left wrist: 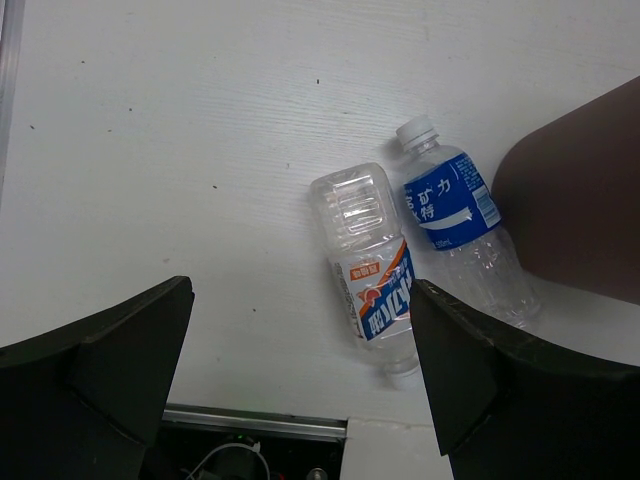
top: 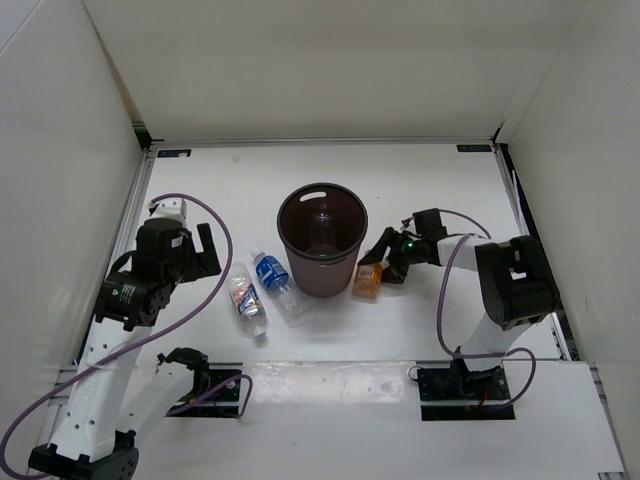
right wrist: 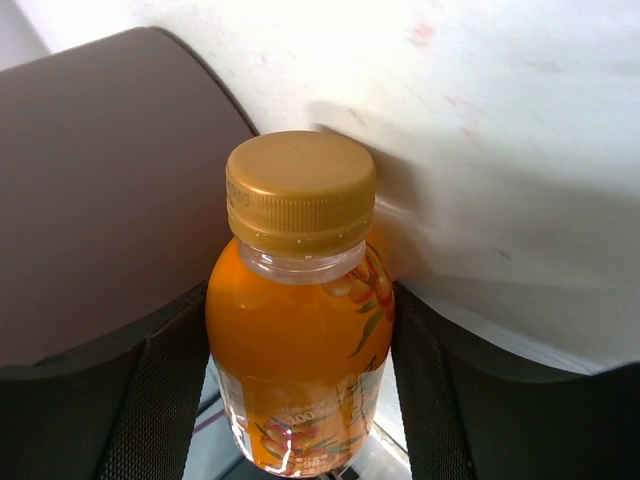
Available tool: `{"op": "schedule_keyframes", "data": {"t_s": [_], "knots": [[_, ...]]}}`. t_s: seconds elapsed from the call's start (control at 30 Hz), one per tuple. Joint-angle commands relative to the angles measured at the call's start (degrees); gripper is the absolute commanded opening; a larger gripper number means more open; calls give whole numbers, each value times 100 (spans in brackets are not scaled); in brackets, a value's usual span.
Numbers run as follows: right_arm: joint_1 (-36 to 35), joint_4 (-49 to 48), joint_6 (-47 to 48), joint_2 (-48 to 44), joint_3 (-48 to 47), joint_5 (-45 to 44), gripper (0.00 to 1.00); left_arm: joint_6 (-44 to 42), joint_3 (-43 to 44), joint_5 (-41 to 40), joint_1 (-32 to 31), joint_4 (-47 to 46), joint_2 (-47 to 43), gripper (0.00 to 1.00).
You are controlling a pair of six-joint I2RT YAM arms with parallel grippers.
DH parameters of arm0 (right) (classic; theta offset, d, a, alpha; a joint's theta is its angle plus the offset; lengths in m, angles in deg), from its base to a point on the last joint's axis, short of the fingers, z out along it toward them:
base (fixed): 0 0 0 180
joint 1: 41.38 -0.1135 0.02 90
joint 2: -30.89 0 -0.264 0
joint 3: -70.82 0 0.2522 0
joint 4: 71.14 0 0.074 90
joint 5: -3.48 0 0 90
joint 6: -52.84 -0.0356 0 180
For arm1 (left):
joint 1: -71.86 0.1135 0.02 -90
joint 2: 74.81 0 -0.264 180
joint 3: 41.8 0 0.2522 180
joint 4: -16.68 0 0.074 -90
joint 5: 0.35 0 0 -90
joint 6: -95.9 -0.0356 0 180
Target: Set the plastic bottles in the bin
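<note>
The maroon bin (top: 323,274) stands upright mid-table. It also shows in the left wrist view (left wrist: 580,200) and the right wrist view (right wrist: 100,180). The blue-label bottle (top: 273,275) (left wrist: 452,205) and the white-red-label bottle (top: 246,298) (left wrist: 372,270) lie side by side left of the bin. My left gripper (top: 205,250) (left wrist: 302,295) is open and empty above the table, just left of them. My right gripper (top: 380,264) (right wrist: 295,350) is shut on the short orange bottle (top: 367,280) (right wrist: 300,290), right beside the bin's right wall. The clear unlabelled bottle is inside the bin.
White walls enclose the table on three sides. A metal rail and a cable slot (left wrist: 250,430) run along the near edge below the left gripper. Purple cables (top: 225,230) loop from both arms.
</note>
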Motion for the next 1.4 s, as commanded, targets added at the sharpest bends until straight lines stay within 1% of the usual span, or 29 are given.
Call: {"op": "schedule_keyframes", "data": {"t_s": [0.0,0.03,0.1,0.13,0.17,0.2,0.23,0.33,0.37,0.43,0.47,0.5,0.53,0.57,0.6,0.67,0.73,0.77,0.8,0.83,0.87,0.9,0.93,1.0,1.07,1.1,1.13,1.23,1.37], "knots": [[223,-184,57,-151,421,157,25,-58,78,88,2,-42,9,100],[424,-167,66,-308,578,202,17,-58,86,96,-16,-59,9,100],[557,-123,127,-502,667,281,10,-58,95,105,-24,-50,-17,100],[793,95,136,-903,746,299,3,-58,78,88,1,-59,9,100],[865,184,145,-1073,764,299,0,-58,78,96,-7,-59,0,100],[944,281,136,-1240,764,308,0,-58,86,79,2,-68,26,100],[1092,456,119,-1929,782,308,0,-58,86,96,2,-76,44,100],[1357,466,-118,-3336,800,352,0,-84,95,123,-7,-50,106,100],[1410,701,-153,-3881,513,291,0,-75,113,123,2,-50,106,100],[1367,1053,-14,-4377,160,-297,0,-84,113,106,2,-41,97,100],[1227,1525,117,-4927,-434,-499,0,-75,104,123,2,-41,123,100],[1130,1634,171,-5089,-640,-1162,0,-75,121,97,2,-59,123,100],[1025,1722,346,-5230,-824,-1412,0,-75,95,123,2,-41,149,100],[780,1854,417,-5423,-1348,-1632,0,-93,113,114,2,-50,158,100],[482,1881,513,-5434,-1510,-2244,0,-84,121,158,2,-41,176,100],[-126,1881,1011,-5321,-2159,-2765,0,-110,139,193,2,-50,237,100],[-1159,1855,1530,-5136,-2546,-3408,0,-119,139,228,2,-33,281,100],[-1452,1759,1943,-4996,-2653,-3941,0,-119,130,237,2,-41,325,100],[-2421,1602,2417,-4838,-2915,-4555,0,-119,139,254,-7,-24,334,100],[-2752,1591,2639,-4732,-3005,-4875,0,-128,148,255,-7,-24,334,100],[-3078,1556,3033,-4609,-3102,-5539,0,-119,148,272,-7,-24,343,100],[-3829,1539,3393,-4207,-3390,-6155,0,-110,148,272,-7,-32,334,100],[-3985,1573,3536,-4064,-3488,-6344,0,-128,130,290,2,-41,326,100],[-4153,1966,3696,-3443,-3960,-6548,0,-119,113,307,-7,-59,343,100],[-3857,2371,3321,-3037,-4243,-6241,0,-128,130,299,-7,-41,352,100],[-3724,2565,3205,-2817,-4315,-5814,0,-119,130,299,-7,-50,378,100],[-3331,2636,3125,-2658,-4385,-5287,0,-119,130,299,-7,-41,291,100],[-2785,2716,2721,-2499,-4325,-4212,0,-119,130,325,-7,-50,440,100],[-2808,2611,2738,-2577,-4175,-3990,0,-128,130,360,19,-50,475,100]]}}
